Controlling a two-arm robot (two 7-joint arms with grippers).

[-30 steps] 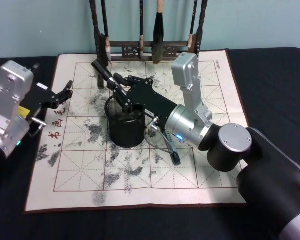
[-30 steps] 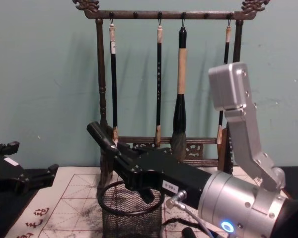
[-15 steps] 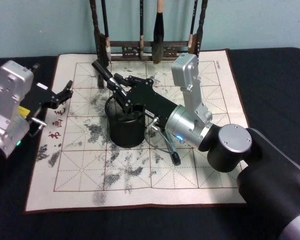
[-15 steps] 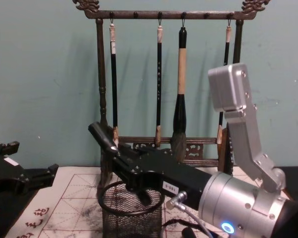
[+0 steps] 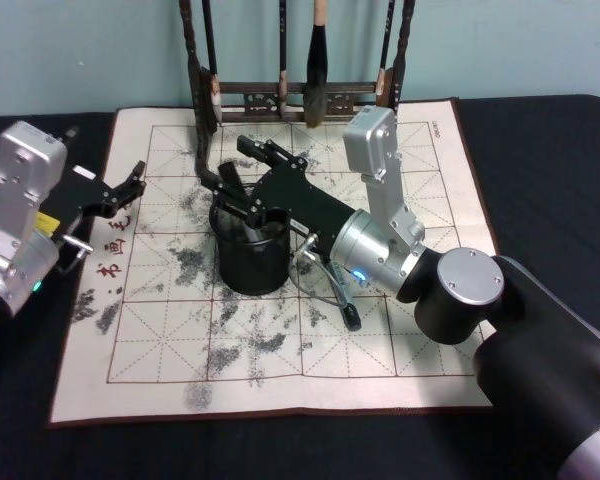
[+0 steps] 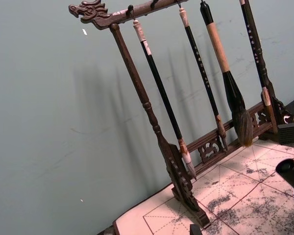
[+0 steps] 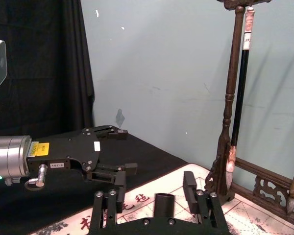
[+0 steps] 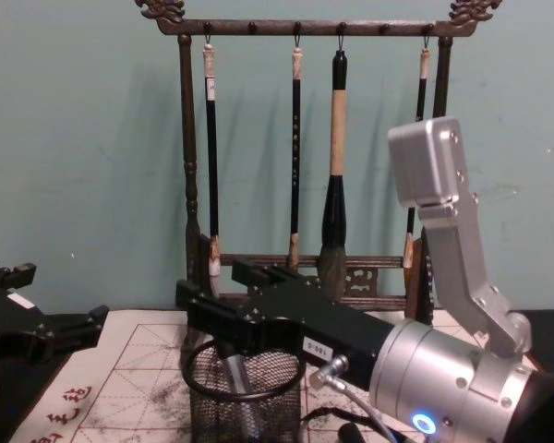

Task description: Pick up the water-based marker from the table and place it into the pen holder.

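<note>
1. A black tabletop (image 5: 540,150) carries a cream felt mat (image 5: 310,370), ruled in a red grid and smudged with ink. A teal wall (image 8: 74,138) closes the room behind, and the right wrist view also shows a black curtain (image 7: 39,63).
2. A dark wooden brush rack (image 8: 189,138) stands at the mat's far edge with brushes (image 8: 337,185) hanging from its top bar.
3. The pen holder (image 5: 250,260) sits on the mat in front of the rack.
4. The marker (image 8: 234,380) is inside the pen holder. Its pale barrel shows through the mesh, with the long axis steep (not quite upright). The dark upper end leans toward the robot's left and the lower end toward its right.
5. The right jaws hang just over the holder's mouth, spread wide and gripping nothing, with the marker's top end between them.
6. The left jaws are parked over the mat's left edge, parted and empty.
7. A second ago the right jaws clamped the marker, which slanted up to the left above the rim — half a second ago too. Since then they have let go and the marker has dropped in. The left arm has not moved.
</note>
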